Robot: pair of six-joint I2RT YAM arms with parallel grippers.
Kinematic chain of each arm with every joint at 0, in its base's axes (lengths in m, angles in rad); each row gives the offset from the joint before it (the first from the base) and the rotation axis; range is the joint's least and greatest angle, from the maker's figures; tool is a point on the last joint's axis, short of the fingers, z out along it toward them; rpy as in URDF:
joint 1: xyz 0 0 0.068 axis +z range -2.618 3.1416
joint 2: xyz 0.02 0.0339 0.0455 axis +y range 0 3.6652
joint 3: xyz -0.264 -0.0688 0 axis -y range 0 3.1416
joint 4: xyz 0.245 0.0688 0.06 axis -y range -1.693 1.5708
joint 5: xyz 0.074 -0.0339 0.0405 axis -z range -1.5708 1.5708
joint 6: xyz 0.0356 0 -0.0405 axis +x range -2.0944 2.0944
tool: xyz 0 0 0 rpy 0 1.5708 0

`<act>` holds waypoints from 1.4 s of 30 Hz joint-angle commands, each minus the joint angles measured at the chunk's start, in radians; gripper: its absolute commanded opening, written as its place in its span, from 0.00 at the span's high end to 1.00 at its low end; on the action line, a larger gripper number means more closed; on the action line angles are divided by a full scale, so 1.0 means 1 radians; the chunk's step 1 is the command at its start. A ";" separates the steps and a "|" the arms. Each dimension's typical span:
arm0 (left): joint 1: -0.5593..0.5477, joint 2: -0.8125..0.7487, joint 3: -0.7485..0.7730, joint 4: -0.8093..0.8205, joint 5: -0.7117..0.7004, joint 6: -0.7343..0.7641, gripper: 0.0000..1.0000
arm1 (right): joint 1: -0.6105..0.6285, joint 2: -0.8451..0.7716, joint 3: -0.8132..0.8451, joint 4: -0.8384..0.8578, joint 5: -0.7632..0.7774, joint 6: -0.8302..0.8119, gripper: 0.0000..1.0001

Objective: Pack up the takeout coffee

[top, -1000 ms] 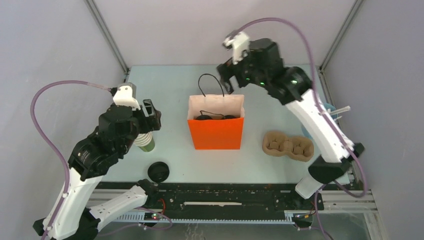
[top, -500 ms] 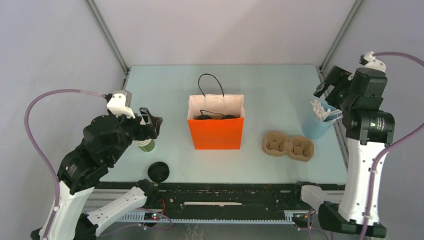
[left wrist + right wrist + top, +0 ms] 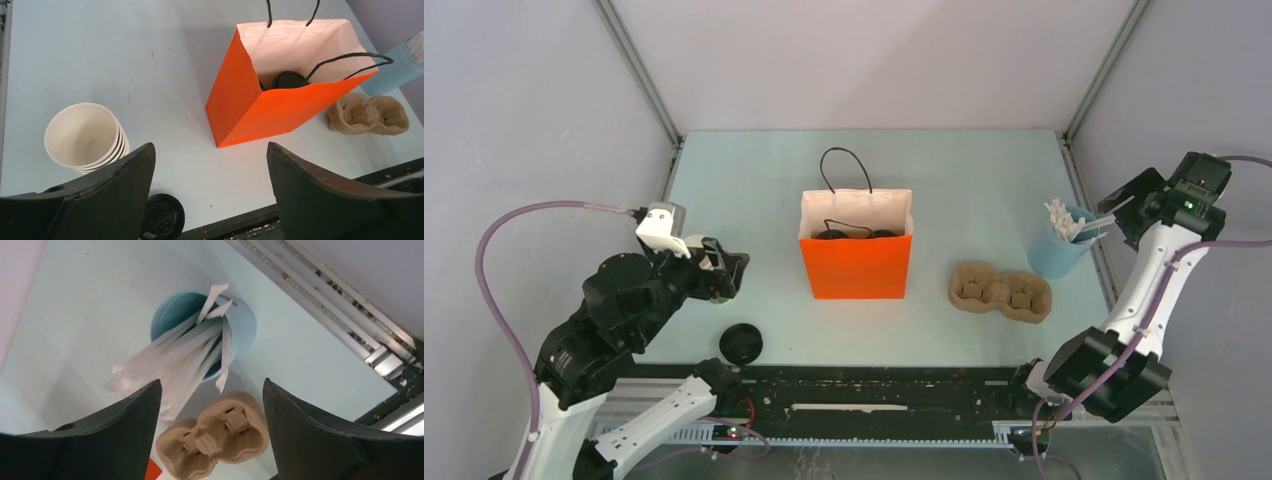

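**A:** What differs from a second ago?

**B:** The left gripper (image 3: 210, 150) has pulled back toward its base, jaws spread and holding nothing. The right gripper (image 3: 210, 390) has swung off the orange bag (image 3: 856, 268) to the table's right edge, jaws apart and empty. I judge packing unfinished, with the right arm reaching for the wrapped sticks.

**A:** Count, left to right?

**B:** One stack of lidless cups (image 3: 85, 137). One loose lid (image 3: 740, 344). One bag, with two takeout coffee (image 3: 829, 234) lids showing inside it. One pulp carrier (image 3: 1001, 291), unfilled. One blue tub (image 3: 1052, 255) of wrapped sticks.

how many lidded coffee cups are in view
2, both in the orange bag: the left cup and the right cup, only their black lids showing. The bag may hide more.
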 commanded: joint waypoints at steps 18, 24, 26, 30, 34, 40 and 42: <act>0.034 0.106 -0.002 -0.042 0.065 -0.021 0.14 | -0.062 0.141 -0.049 0.228 -0.042 -0.082 0.39; 0.162 0.138 -0.004 -0.031 0.171 0.009 0.14 | -0.061 0.150 -0.075 0.255 -0.115 -0.087 0.47; 0.211 0.148 -0.006 -0.022 0.215 0.015 0.15 | -0.065 0.146 -0.083 0.264 -0.130 -0.083 0.49; 0.271 0.166 -0.011 -0.012 0.268 0.028 0.15 | -0.068 0.160 -0.083 0.283 -0.118 -0.087 0.55; 0.280 0.177 -0.010 -0.006 0.281 0.031 0.16 | -0.062 0.176 -0.084 0.302 -0.129 -0.070 0.68; 0.286 0.182 -0.007 -0.007 0.278 0.032 0.16 | -0.068 0.164 -0.084 0.298 -0.100 -0.093 0.78; 0.285 0.181 -0.007 -0.004 0.279 0.033 0.16 | -0.073 0.160 -0.084 0.307 -0.102 -0.099 0.84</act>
